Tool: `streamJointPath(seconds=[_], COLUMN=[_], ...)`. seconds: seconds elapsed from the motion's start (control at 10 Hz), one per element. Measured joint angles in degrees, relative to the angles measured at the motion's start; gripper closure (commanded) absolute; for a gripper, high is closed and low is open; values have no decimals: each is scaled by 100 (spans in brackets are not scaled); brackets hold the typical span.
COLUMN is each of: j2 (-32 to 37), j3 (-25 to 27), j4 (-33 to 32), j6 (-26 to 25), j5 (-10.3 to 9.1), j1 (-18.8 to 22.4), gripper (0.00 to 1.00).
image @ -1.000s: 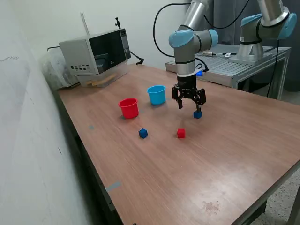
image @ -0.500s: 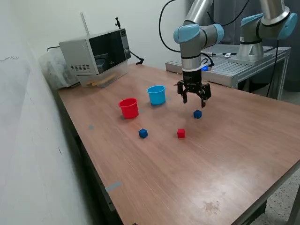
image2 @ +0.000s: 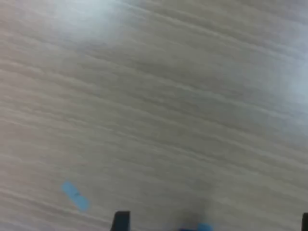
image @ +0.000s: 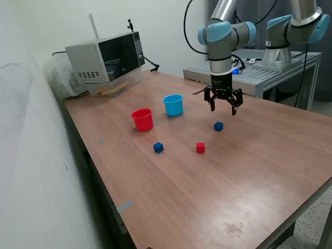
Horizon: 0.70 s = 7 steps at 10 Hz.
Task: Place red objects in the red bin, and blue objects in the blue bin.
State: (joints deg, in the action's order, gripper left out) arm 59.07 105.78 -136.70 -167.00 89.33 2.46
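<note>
Gripper (image: 223, 110): black, two-fingered, spread open and empty, hanging above the table just behind one blue cube.
Fingers (image2: 120, 220): dark tips only just visible in the wrist view, well apart.
Table (image: 259, 171): brown wood-grain laminate, smooth with soft glare; grain blurred in the wrist view.
Red cup (image: 142, 119): glossy plastic, tapered, rolled rim, upright, toward the exterior view's left.
Blue cup (image: 173, 105): light blue plastic, same tapered shape, upright, just beside the red cup on its right in the exterior view.
Blue cubes: small, dark, solid; one (image: 218, 126) lying below the open fingers, one (image: 158, 148) in front of the red cup, well apart from each other.
Red cube (image: 200, 148): small, solid, on the bare table between the two blue cubes and nearer the camera; only one in sight.
Tape (image2: 75, 195): thin light blue strip stuck flat on the wood in the wrist view.
Microwave (image: 106, 56): grey metal box with dark glass door, at the far corner.
Second arm (image: 295, 26): grey and light blue, on a metal stand behind the table.
</note>
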Motion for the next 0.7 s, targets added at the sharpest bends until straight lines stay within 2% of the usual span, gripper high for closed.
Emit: streamJointPath(seconds=[0.7], j2=[-15], j3=[-113], j4=[30], j6=[465], j5=[-267], j1=[187], gripper=[0])
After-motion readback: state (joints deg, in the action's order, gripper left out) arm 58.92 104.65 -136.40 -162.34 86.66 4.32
